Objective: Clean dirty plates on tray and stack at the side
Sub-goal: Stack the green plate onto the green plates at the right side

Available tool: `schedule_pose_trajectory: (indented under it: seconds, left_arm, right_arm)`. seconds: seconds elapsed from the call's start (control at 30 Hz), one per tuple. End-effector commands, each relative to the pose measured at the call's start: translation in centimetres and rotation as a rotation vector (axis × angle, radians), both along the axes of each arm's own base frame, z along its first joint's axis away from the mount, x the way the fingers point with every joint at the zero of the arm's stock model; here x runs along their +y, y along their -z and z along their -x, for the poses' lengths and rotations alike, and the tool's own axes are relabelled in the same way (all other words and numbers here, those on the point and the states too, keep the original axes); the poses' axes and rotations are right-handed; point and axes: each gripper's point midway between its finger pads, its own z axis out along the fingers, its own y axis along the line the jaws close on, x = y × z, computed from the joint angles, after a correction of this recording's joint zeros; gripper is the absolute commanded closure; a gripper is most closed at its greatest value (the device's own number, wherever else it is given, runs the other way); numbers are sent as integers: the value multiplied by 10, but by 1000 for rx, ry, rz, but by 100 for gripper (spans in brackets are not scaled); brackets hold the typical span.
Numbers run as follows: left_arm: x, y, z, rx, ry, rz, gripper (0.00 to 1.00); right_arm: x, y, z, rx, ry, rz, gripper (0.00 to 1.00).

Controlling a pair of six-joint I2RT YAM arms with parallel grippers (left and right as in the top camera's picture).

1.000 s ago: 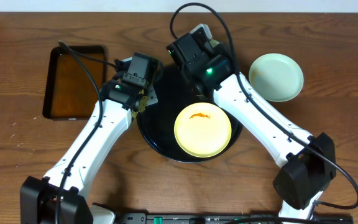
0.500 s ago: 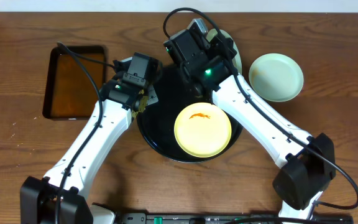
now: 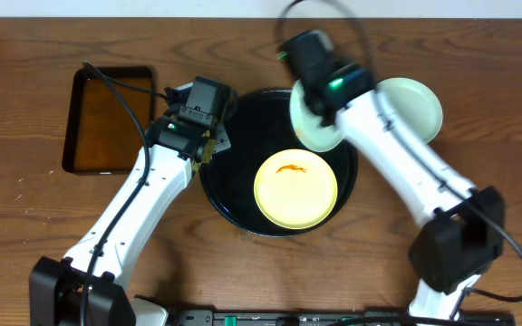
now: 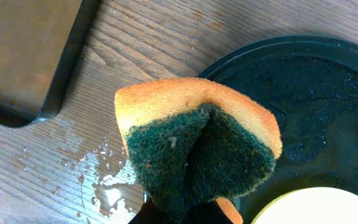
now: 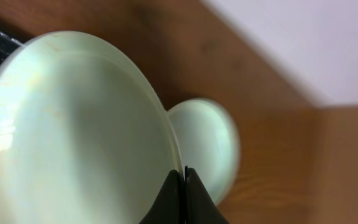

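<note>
Right hand gripped a mint plate by its rim over the tray edge. Left hand clamped a sponge.

A brown wooden table with a plain lengthwise grain carries everything here. A large round glossy black tray lies on it near the middle of the far half. A smaller rectangular black tray holding brown liquid lies well apart to its left, and a small round pale mint-blue plate sits flat on the bare wood just right of the round tray. Between the two trays the wood is wet (a scatter of small water drops, seen in the left wrist view).
</note>
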Motion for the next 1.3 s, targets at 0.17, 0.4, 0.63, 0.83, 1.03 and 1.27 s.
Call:
schedule_pose_trajectory:
  seconds: [0.17,0.4,0.63,0.83,1.03,1.27]
  left_arm:
    - [1,-4,0,-11,-7,5,92]
    - [1,-3,0,-11,-8,6,92]
    - [1,-4,0,-17,-28,18,92]
    - [1,-4,0,-17,-27,18,92]
    - [1,-3,0,-15,-28,17,92]
    - [2,0,2,-7,-28,14,92]
  right_arm:
    - [-98,15,-11,168,209,-658,98]
    - [-205,16,-4,113,423,-751,99]
    - [-214,19,-1,129,435,-841,91]
    - [-176,26,9,231,387,-863,68]
    - [-95,28,47,472,287,-957,57]
    - [-30,37,86,643,257,-841,1]
